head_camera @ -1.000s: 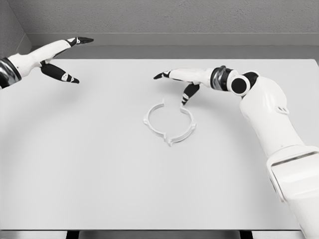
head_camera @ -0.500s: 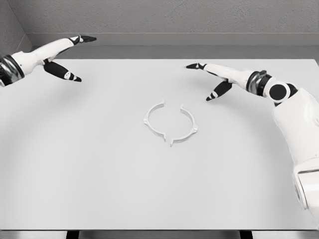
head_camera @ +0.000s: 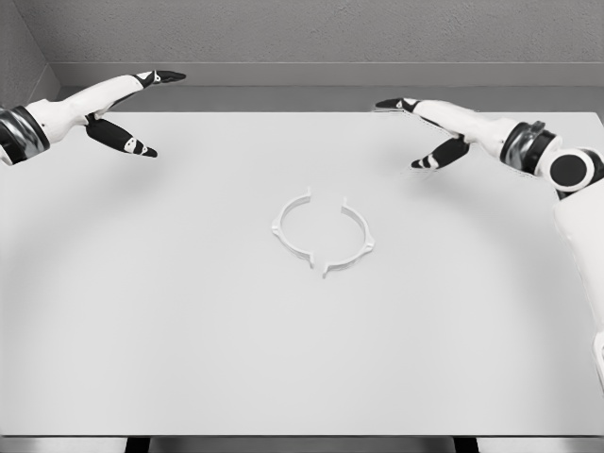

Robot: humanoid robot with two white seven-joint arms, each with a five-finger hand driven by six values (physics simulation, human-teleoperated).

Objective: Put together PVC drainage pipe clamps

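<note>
A plain white table (head_camera: pixel 189 330) stands before a grey wall (head_camera: pixel 311 33).

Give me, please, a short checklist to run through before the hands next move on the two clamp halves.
1. Both clamp halves in view on the table: ok.
2. Left half and right half facing each other as a ring: ok.
3. Ends joined: not ok, gaps show at far and near ends.
4. Left hand open and empty: ok.
5. Right hand open and empty: ok.
6. Halves lying flat: cannot tell.
</note>
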